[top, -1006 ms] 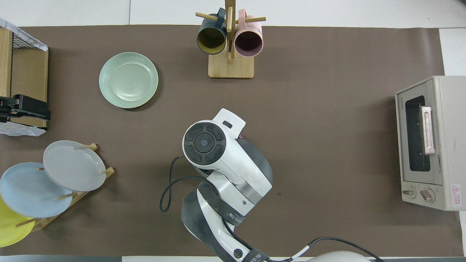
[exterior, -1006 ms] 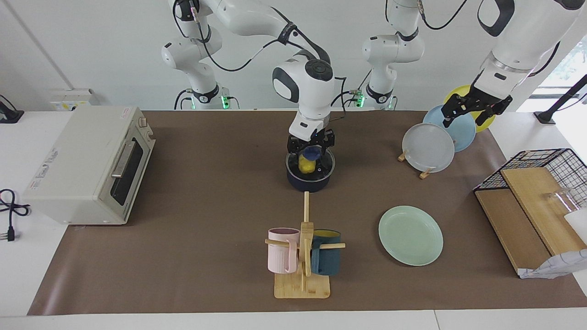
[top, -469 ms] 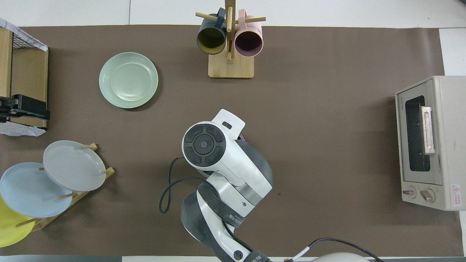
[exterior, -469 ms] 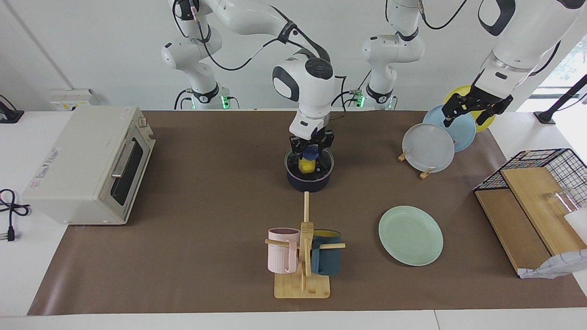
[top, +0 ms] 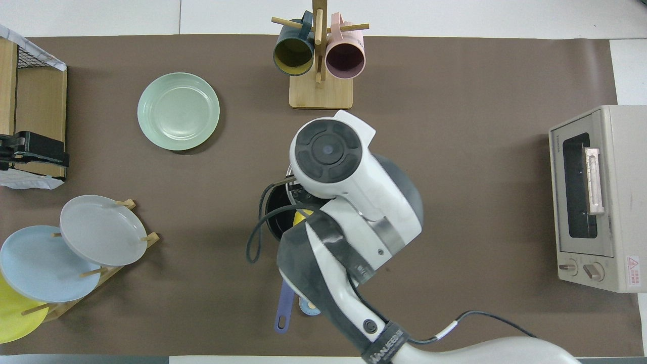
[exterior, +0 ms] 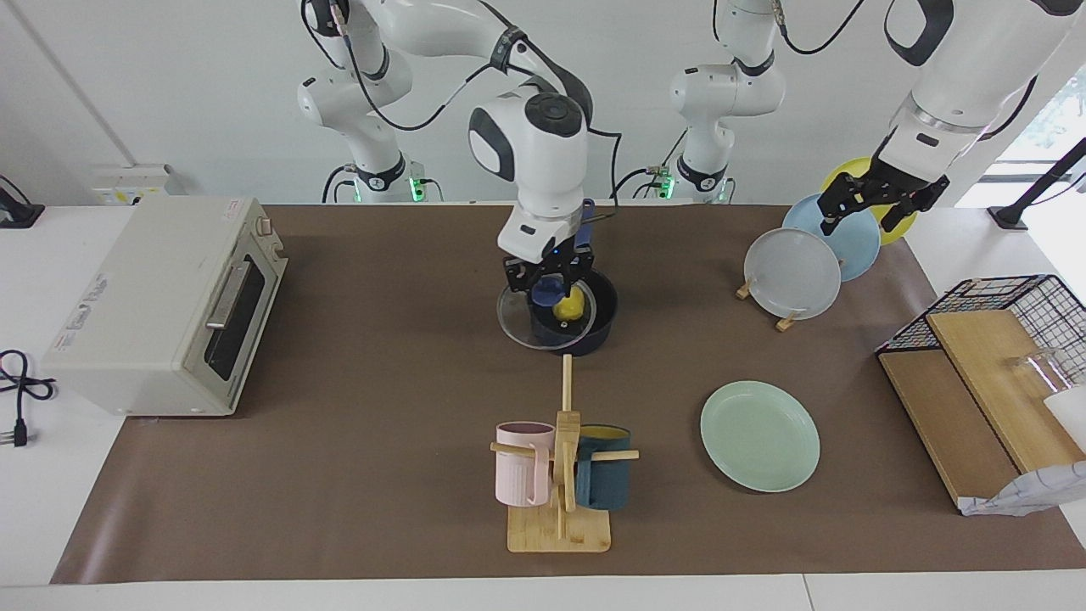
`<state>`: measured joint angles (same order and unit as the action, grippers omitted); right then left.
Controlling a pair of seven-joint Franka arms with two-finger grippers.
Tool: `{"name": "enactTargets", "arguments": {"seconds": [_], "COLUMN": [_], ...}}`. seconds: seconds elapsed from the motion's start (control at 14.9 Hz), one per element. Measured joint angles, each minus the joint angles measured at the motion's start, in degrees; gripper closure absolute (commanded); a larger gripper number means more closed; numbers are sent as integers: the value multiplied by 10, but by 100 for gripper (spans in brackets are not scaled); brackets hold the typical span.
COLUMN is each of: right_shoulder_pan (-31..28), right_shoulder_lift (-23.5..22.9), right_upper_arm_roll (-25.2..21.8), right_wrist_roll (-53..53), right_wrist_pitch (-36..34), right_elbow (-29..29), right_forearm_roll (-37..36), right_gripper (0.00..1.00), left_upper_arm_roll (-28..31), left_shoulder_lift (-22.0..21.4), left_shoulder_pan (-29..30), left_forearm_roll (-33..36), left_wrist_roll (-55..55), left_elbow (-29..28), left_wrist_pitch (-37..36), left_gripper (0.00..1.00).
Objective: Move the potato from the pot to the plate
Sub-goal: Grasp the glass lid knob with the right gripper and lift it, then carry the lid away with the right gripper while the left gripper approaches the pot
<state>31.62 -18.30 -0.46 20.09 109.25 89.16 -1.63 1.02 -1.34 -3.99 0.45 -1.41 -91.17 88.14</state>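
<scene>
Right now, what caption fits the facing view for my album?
Right pincer holds the glass lid over the pot, potato inside.

Yellow potato (exterior: 570, 306) in navy pot (exterior: 585, 335); mint-green plate (exterior: 759, 435).

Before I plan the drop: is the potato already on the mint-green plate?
No. The potato sits inside the pot; the plate holds nothing.

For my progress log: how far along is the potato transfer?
Done: the lid is off the pot, gripped by the right gripper. In hand: only that lid; the potato sits in the pot. Left: set the lid down, move the potato to the empty plate. The left gripper waits open over the plate rack.
</scene>
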Motion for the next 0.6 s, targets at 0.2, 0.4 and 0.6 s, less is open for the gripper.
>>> {"name": "enactTargets", "arguments": {"seconds": [0.2, 0.4, 0.6], "right_shoulder_pan": [-78, -168, -267], "right_shoulder_lift": [9, 23, 39], "right_upper_arm_roll": [-2, -3, -3], "right_wrist_roll": [-119, -251, -368], "right_wrist_pitch": [-32, -43, -1], "right_elbow": [1, 31, 99], "right_forearm_roll": [0, 0, 2], "right_gripper": [81, 80, 80], "left_upper_arm_roll": [-4, -14, -23], "left_shoulder_lift": [0, -11, -22], "left_shoulder_pan": [-3, -56, -176], "left_forearm_roll": [0, -1, 0], "left_wrist_roll": [-17, -124, -285], "left_elbow": [-4, -36, -101], "left_wrist_pitch": [-1, 28, 124], "left_gripper": [0, 0, 0]}}
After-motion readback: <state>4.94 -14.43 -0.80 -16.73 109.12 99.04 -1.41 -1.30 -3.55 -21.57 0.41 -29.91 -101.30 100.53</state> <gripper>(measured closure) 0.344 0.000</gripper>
